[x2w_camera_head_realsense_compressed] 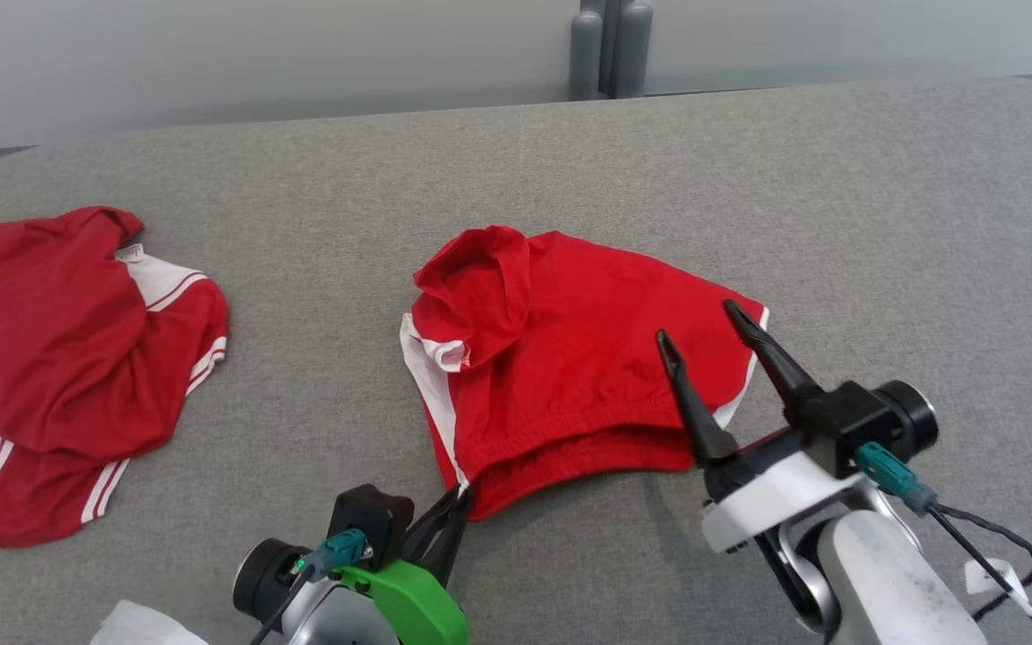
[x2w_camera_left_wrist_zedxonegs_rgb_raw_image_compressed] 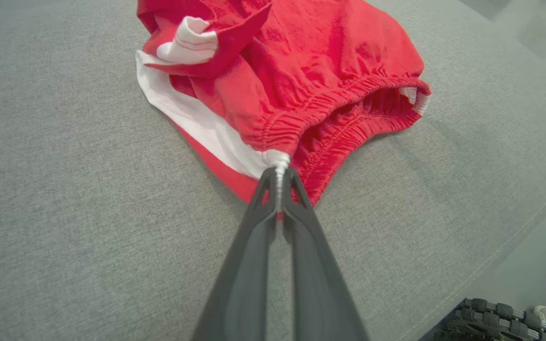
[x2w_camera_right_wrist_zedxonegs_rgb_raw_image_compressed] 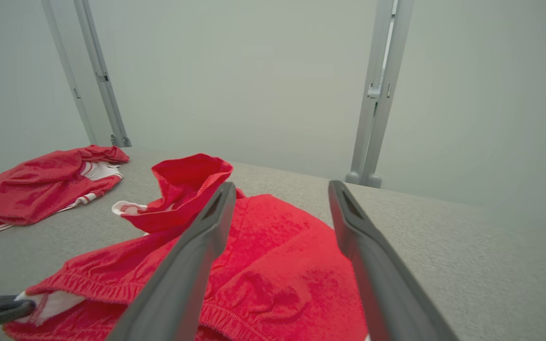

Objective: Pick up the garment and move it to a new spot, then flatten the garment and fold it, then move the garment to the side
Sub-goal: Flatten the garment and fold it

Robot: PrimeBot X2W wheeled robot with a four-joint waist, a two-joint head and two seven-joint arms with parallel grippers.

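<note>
A big grey cloth table with round corners (x2w_camera_head_realsense_compressed: 838, 179) lies under my right hand (x2w_camera_head_realsense_compressed: 695, 321). Far ahead of that hand is a plain pale grey wall (x2w_camera_head_realsense_compressed: 211, 54). Thin grey metal posts (x2w_camera_head_realsense_compressed: 610, 45) stand straight up at the table's far edge. The light is soft and even.

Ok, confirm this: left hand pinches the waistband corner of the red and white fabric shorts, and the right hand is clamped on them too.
Not quite. The right hand is open above the red and white fabric shorts, as the right wrist view shows; the left hand does pinch the waistband corner.
</note>
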